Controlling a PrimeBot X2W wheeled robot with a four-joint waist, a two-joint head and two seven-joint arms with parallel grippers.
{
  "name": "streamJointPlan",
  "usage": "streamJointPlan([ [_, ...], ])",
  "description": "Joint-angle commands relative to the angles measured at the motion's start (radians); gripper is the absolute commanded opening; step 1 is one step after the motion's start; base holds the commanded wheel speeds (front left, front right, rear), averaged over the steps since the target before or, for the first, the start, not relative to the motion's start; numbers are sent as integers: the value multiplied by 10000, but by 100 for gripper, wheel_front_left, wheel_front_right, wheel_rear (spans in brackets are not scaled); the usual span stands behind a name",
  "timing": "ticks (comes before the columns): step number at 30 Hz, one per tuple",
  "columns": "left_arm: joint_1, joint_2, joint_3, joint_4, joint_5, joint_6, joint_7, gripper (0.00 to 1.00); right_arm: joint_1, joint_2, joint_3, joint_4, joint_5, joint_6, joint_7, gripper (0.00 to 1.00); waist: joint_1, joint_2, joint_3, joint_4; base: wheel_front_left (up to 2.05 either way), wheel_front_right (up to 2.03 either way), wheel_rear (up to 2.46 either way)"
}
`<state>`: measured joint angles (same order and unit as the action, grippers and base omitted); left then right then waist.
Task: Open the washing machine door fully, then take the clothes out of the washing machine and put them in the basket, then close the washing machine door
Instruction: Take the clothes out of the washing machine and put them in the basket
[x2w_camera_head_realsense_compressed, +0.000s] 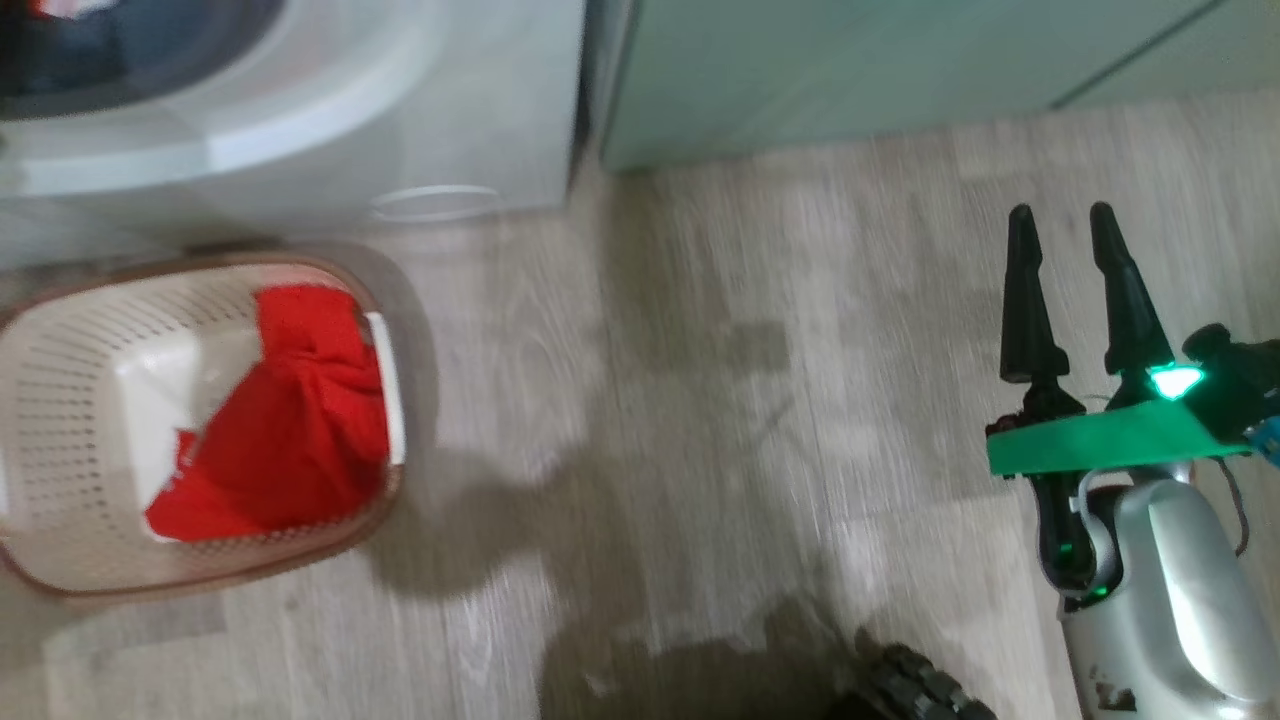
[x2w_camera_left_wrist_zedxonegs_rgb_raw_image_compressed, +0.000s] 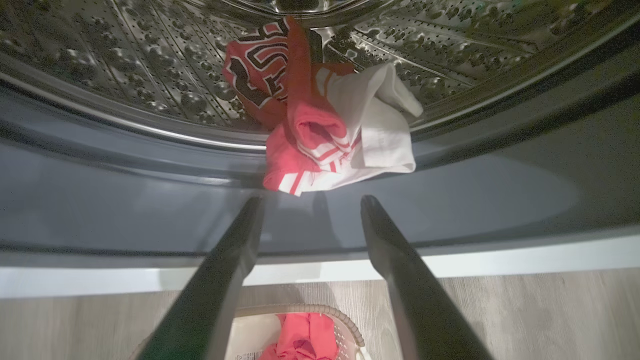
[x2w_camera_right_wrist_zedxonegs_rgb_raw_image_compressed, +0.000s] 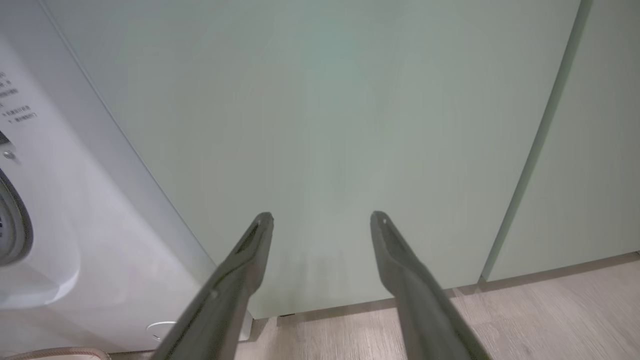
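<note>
Motion-blurred, the basket (x2w_camera_head_realsense_compressed: 60, 420) runs off the head view's left edge.

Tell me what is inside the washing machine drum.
A bunched red garment with white stripes and white parts lies at the front of the steel drum, draping onto the grey ring. Whatever lies beneath the bundle is covered.

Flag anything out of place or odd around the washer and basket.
One thing: a red-and-white garment slumps over the lip of the drum onto the grey rubber ring, just ahead of the open left gripper. The red garment in the basket lies bunched against one side. Nothing looks spilled or damaged.
</note>
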<state>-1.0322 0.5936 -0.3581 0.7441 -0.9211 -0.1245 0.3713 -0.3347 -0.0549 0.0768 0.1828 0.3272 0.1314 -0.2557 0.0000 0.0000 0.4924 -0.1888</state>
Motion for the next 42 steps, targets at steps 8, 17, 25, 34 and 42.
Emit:
streamJointPlan([
  [8,-1847,1109,-119,285,-288,-61,97,100,-436,46,370,-483,251,-7,-61,100,0,0,1571,-782,0,0,0],
  [17,-2697,1491,-773,886,-162,-61,-61,100,-701,46,640,-537,418,-7,-61,100,0,0,2272,-1066,0,0,0],
  [25,-2684,1586,-1486,841,-535,-61,-419,0,-696,47,573,-474,418,-7,-61,100,0,0,2246,-1045,0,0,0],
  [34,-1690,1590,-2409,918,-541,-61,-1704,0,-391,47,454,-244,197,-7,-61,100,0,0,1059,-598,0,0,0],
  [42,-445,482,-2997,2215,-22,412,-3077,0,194,47,448,18,-104,-7,-61,100,0,0,-665,74,0,0,0],
])
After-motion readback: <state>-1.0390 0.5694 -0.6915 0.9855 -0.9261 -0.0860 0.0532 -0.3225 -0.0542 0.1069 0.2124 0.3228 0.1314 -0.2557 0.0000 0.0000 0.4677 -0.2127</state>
